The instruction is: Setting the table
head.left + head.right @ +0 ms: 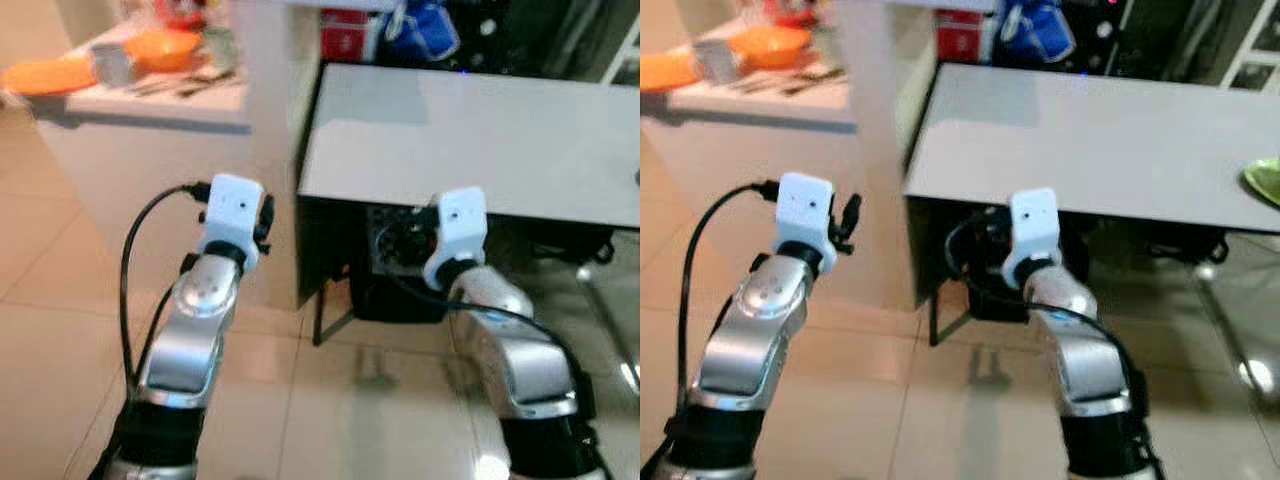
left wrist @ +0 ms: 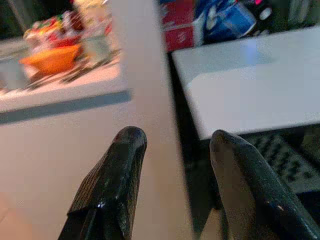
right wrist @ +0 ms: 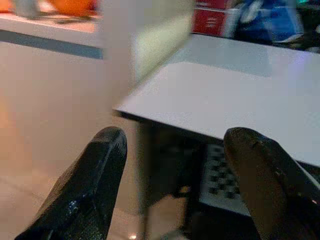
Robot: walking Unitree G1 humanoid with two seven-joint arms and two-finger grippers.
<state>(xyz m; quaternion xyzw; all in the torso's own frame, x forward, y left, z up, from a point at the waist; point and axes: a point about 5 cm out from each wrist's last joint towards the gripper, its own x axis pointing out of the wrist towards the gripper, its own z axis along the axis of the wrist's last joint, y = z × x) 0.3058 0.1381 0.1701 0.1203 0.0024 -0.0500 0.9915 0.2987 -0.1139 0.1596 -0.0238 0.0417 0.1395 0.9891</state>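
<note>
Left eye view: white counter (image 1: 500, 140) ahead, its near edge just beyond both raised arms. Landmark is this counter. Left of it, past a pale partition, a second surface (image 1: 150, 100) carries an orange bowl (image 1: 165, 47), an orange plate (image 1: 45, 75) and some cutlery (image 1: 190, 85), all blurred. Behind the counter, a red box (image 1: 345, 35) and a blue bag (image 1: 420, 30). Tiled floor (image 1: 60, 300) below. Left arm wrist housing sits left of the counter's near corner; right arm housing sits under the counter's near edge. A black finger of the left gripper shows from here.

Right eye view: same layout. A green plate (image 1: 1265, 180) lies at the counter's right edge, cut by the frame. Dark crate or chair frame (image 1: 990, 290) under the counter, too murky to name.

Left wrist view: left tool (image 2: 175, 145) has its two black fingers (image 2: 120, 175) spread wide, nothing between them, aimed at the partition beside the counter's corner. Orange bowl (image 2: 52, 57) beyond, left of the counter.

Right wrist view: right tool (image 3: 172, 145) likewise spread wide and empty, fingers (image 3: 95, 175) pointing at the counter's near corner (image 3: 120, 107), short of it. Mesh-patterned dark object (image 3: 220, 180) beneath the counter.
</note>
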